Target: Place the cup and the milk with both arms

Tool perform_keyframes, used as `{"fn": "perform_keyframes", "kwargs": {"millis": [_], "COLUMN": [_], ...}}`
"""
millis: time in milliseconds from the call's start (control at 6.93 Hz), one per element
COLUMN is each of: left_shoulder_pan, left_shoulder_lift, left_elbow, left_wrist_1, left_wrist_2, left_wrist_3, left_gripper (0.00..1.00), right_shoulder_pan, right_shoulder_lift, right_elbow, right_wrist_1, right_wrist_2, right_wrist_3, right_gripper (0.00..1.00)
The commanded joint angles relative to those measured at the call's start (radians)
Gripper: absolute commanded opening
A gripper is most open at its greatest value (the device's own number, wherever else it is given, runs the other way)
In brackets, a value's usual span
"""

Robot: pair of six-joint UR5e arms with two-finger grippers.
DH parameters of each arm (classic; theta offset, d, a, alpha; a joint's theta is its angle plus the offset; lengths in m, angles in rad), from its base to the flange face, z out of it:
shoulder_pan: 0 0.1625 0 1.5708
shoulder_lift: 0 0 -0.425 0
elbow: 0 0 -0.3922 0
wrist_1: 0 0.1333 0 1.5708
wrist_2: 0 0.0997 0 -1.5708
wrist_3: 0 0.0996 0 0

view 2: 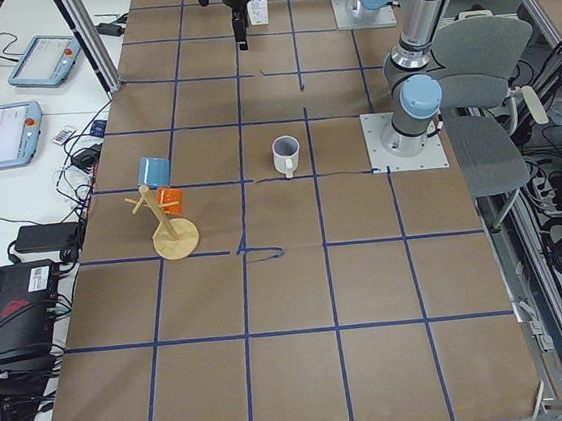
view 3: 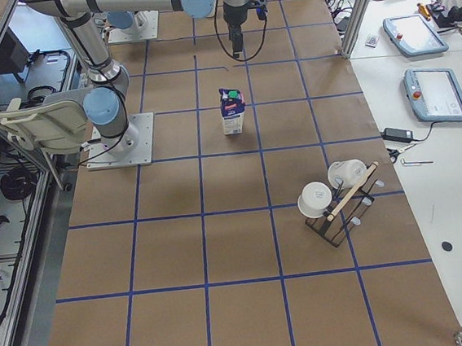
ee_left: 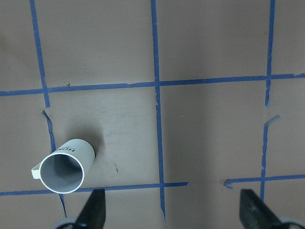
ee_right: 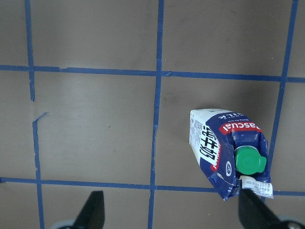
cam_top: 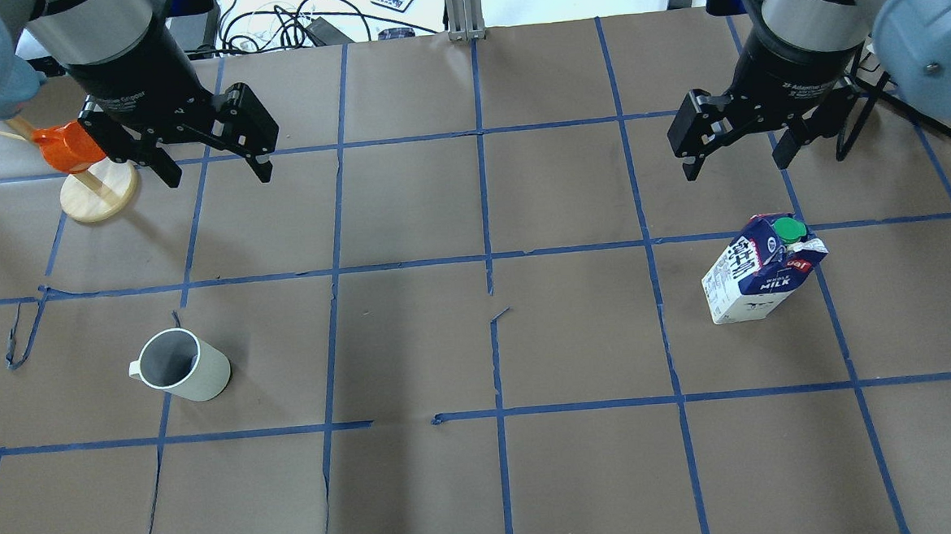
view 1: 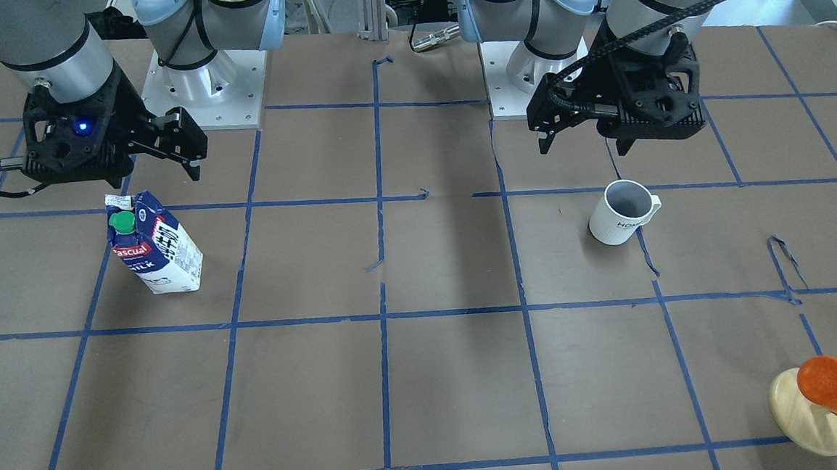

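Note:
The white cup (cam_top: 181, 365) stands upright on the table's left part, and also shows in the front view (view 1: 620, 212) and the left wrist view (ee_left: 64, 167). My left gripper (cam_top: 217, 176) hangs open and empty above the table, beyond the cup; in its wrist view (ee_left: 174, 214) the cup lies by one fingertip (ee_left: 95, 212). The milk (cam_top: 761, 272) stands upright on the right part and also shows in the front view (view 1: 154, 244) and the right wrist view (ee_right: 228, 152). My right gripper (cam_top: 736, 165) hangs open and empty above and beyond it.
A wooden mug stand (cam_top: 97, 197) with an orange mug (cam_top: 66, 146) stands at the far left, well away from my left gripper. A second rack with white cups (view 3: 336, 200) stands near the table's right end. Blue tape lines grid the brown table (cam_top: 487, 340).

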Motion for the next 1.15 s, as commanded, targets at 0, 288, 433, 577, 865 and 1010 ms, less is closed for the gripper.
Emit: {"fn": "perform_keyframes", "kwargs": {"millis": [0,288,433,577,865,1010], "left_shoulder_pan": [-0.003,0.003,0.003,0.003,0.012,0.026], "left_shoulder_lift": [0.016,0.024,0.025,0.025,0.034,0.016], "left_elbow": [-0.012,-0.012,-0.012,-0.012,0.002,-0.026], "left_wrist_1": [0.003,0.0,0.003,0.005,-0.003,-0.011], "left_wrist_2": [0.002,0.002,0.001,-0.002,0.004,0.007], "left_wrist_3": [0.003,0.005,0.006,0.006,0.005,0.012], "left_gripper": [1.0,1.0,1.0,1.0,1.0,1.0], "right_shoulder_pan": [0.004,0.006,0.006,0.006,-0.002,-0.011], "right_shoulder_lift": [-0.013,-0.016,-0.023,-0.02,0.016,0.016], "right_elbow": [0.0,0.0,0.0,0.003,0.011,0.011], "right_wrist_1": [0.036,0.042,0.047,0.05,0.03,0.027], "right_wrist_2": [-0.001,0.001,0.001,-0.005,-0.018,-0.039], "right_wrist_3": [0.001,0.001,0.001,-0.001,-0.013,-0.019], "right_gripper": [1.0,1.0,1.0,1.0,1.0,1.0]}}
